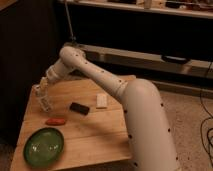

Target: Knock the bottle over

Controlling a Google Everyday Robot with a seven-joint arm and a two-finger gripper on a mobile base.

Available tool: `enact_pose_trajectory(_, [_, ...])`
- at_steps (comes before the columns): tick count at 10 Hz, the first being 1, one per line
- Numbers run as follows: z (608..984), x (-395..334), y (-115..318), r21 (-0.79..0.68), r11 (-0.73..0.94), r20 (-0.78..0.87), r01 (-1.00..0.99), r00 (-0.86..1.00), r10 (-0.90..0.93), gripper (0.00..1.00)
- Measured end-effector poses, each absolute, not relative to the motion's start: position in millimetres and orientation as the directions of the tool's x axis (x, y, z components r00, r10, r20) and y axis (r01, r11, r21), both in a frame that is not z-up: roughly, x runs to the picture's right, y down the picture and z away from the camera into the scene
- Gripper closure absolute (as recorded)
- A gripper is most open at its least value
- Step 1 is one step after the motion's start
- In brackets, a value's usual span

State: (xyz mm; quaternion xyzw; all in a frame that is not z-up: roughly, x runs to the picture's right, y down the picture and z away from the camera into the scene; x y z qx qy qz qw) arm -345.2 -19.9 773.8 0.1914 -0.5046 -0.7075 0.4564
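My gripper point(42, 96) hangs at the end of the white arm point(85, 67), well above the left edge of the wooden table point(100, 130). A pale, slender bottle point(45, 105) seems to stand upright right at the gripper, and the two overlap. I cannot tell whether the gripper touches it or is only beside it.
On the table lie a green bowl point(43, 146) at the front left, a small red object point(55, 121), a black bar point(79, 108) and a white block point(102, 100). A dark cabinet stands behind the table. The robot's white body point(147, 130) is at the table's right side.
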Motion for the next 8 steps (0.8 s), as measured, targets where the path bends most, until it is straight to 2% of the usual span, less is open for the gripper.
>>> enact_pose_trajectory(2, [793.4,-376.6,-20.9,0.888,-0.103,0.181,0.448,-0.547,-0.817,1.0])
enact_pose_trajectory(4, [808.6,-401.8,-13.4,0.894,-0.107,0.193,0.435,-0.588,-0.786,0.93])
enact_pose_trajectory(6, [819.6,-403.9,-8.6,0.896,-0.099,0.195,0.432,-0.585,-0.787,0.99])
enact_pose_trajectory(8, [806.4,-392.4,-5.1,0.901,-0.096,0.193,0.424,-0.589,-0.785,1.0])
